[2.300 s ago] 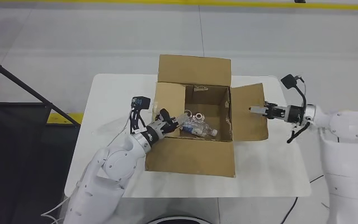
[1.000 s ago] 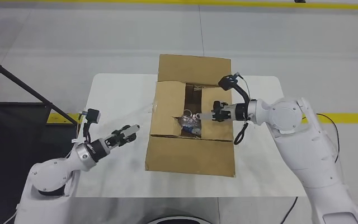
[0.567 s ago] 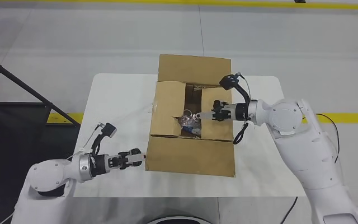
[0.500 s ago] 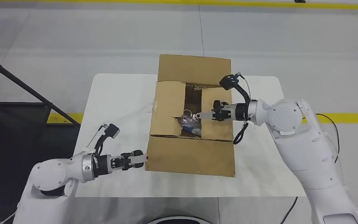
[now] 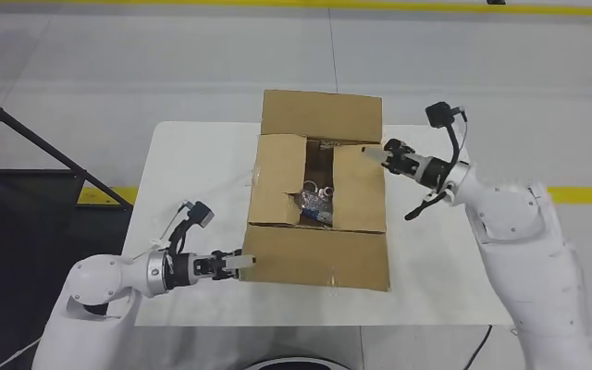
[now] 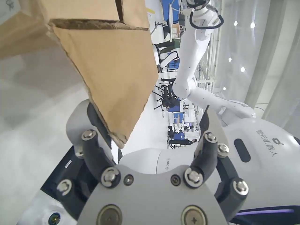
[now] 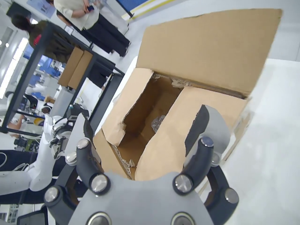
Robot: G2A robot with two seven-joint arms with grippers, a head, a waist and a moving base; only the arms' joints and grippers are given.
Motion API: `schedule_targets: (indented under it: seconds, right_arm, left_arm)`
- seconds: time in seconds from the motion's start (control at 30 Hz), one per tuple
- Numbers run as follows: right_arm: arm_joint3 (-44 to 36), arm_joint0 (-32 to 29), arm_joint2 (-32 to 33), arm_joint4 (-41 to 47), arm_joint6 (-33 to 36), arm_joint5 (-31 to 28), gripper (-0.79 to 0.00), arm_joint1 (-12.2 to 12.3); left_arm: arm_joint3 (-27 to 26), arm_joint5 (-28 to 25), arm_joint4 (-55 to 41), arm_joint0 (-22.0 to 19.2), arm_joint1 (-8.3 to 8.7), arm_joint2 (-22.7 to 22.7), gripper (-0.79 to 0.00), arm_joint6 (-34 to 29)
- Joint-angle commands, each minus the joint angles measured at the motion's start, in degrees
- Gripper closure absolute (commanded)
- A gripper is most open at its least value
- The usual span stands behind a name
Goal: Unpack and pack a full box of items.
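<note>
On the white table, my left gripper stood spread around a flap corner of the box, plain from its wrist; my right gripper, also spread, hung over the box.

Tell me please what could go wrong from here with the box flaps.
1. The near flap's corner sits between the left tool's open fingers and looks frayed; a pinch there might tear it or slip off.
2. The right tool is open at the right flap's far edge, and nothing holds that flap down; it may spring up.
</note>
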Motion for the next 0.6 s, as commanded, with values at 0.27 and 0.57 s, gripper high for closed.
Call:
schedule_targets:
  seconds: [0.27, 0.57]
  right_arm:
    - [15.88, 11.46, -3.79, 7.53, -3.48, 3.31, -0.785, -1.86]
    - [31.04, 22.20, -13.61, 4.80, -9.68, 8.11, -0.785, -5.38]
  left_arm:
    - [-1.81, 0.41, -6.78, -0.28, 0.00, 1.90, -0.785, 6.91]
    - [-3.23, 1.66, -10.46, -1.59, -0.28, 3.44, -0.785, 18.21]
